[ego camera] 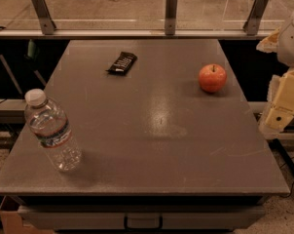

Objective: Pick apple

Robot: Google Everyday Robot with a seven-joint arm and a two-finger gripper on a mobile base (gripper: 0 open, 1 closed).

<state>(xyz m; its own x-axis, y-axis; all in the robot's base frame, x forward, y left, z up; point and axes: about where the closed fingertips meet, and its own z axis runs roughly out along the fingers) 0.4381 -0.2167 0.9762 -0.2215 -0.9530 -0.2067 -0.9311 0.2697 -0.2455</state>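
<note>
I see the apple (212, 78) sitting stem-up on the grey table (152, 145), right of centre in the upper half of the frame. The gripper (282, 106) hangs at the right edge, apart from the apple; it is released. A water bottle (52, 133) stands at lower left.

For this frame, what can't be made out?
Gripper: camera view, at the right edge, apart from the apple, partly cut off by the frame edge.
Dark wrapper: camera view, its print too small to read.
Water bottle: camera view, label text too small to read.
</note>
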